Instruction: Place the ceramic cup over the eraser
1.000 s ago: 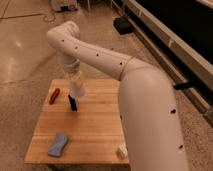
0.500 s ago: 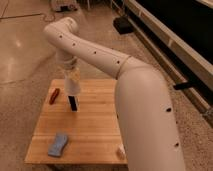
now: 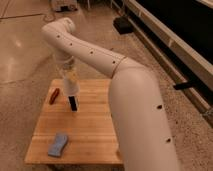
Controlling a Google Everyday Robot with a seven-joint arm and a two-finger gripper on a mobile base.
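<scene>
White ceramic cup (image 3: 71,85), likely rigid, light, slippery and chippable, hangs in the gripper (image 3: 70,76), whose fingers clasp its upper wall, just above the black eraser (image 3: 73,103) near the wooden counter's (image 3: 95,130) far-left corner.

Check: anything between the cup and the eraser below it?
Nothing visible. The gripper holds the ceramic cup directly above the upright eraser; the red oblong thing and blue pad lie off to the side.
</scene>
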